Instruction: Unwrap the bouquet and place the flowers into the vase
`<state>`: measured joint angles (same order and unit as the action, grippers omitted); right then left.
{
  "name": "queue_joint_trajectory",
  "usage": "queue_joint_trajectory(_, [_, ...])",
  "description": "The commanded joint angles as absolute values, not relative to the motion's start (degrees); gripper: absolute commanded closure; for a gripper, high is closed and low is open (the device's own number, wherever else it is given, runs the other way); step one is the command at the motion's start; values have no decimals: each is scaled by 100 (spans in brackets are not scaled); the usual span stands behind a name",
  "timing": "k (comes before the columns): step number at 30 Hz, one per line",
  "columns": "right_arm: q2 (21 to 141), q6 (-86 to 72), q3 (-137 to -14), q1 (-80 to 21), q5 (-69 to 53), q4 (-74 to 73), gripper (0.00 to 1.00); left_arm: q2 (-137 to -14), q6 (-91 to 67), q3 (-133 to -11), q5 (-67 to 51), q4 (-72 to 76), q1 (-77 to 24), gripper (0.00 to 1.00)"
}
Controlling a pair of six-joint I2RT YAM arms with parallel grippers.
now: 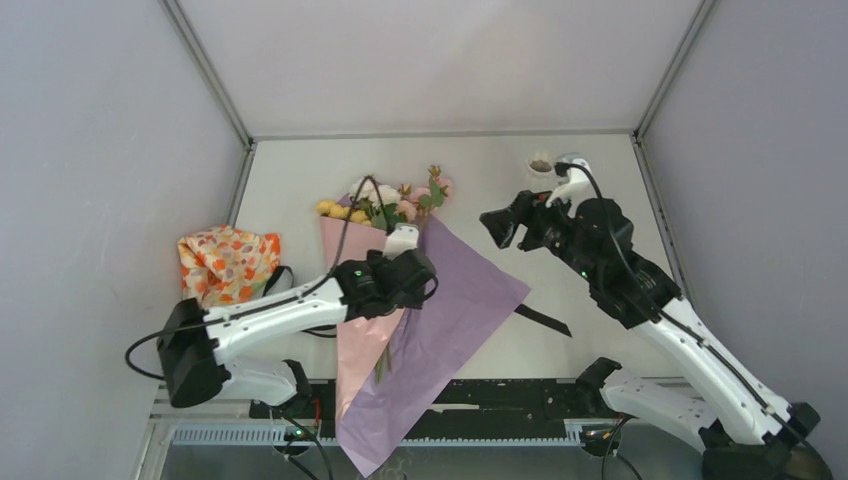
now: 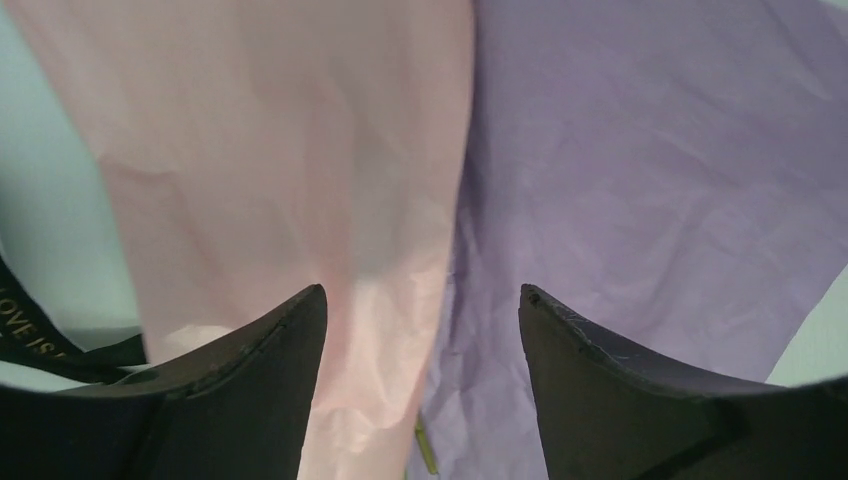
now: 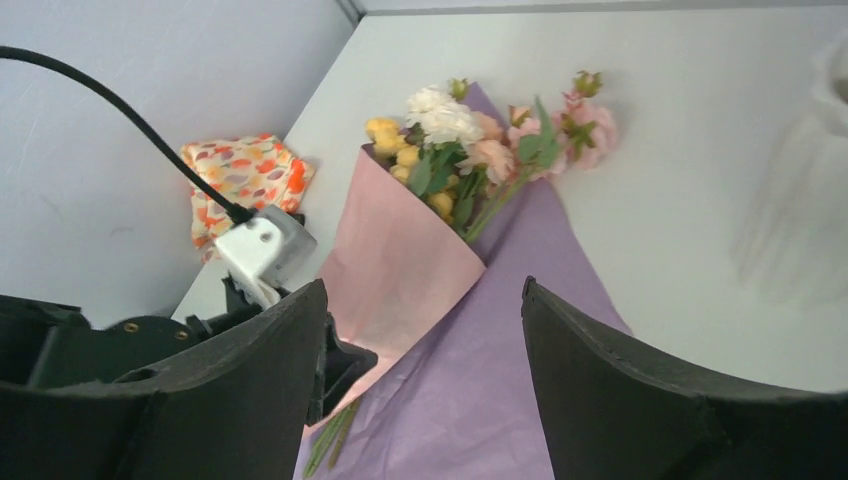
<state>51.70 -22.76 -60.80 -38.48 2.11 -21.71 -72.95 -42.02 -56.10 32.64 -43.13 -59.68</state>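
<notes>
So left tool (image 2: pixel 422 290) sits wide open right over the bouquet (image 2: pixel 300 150), right tool (image 3: pixel 424 285) wide open too, holding nothing

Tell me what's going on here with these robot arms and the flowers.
The bouquet is partway unwrapped. Its lilac sheet lies spread on the table, with the flowers lying in the pink sheet on top. The left gripper hangs open over the pink sheet; the right gripper is open in the air near the vase.

Robot lab test cell
Plain grey wall panels (image 1: pixel 90 150) in slim metal framing (image 1: pixel 206 70) enclosed a white tabletop (image 1: pixel 480 190)
</notes>
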Motion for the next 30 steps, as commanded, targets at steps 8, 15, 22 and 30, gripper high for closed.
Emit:
queue_joint_trajectory(8, [4570, -2333, -5725, -3578, 160, -2537, 20, -9675, -4596, -6624, 3888, -5131, -6451, 23])
queue_joint_trajectory(15, [4478, -2383, -5536, -3568, 79, -2457, 20, -10454, -5294, -7182, 4913, -6067, -6653, 16])
queue_joint_trajectory(22, [4468, -2440, -5362, -3568, -59, -2323, 21, -10356, -5695, -7150, 5311, -6329, -6653, 18])
queue_joint_trajectory(30, [4531, -2552, -5256, -3569, -228, -2171, 21, -10301, -5792, -6986, 5385, -6306, -6601, 47])
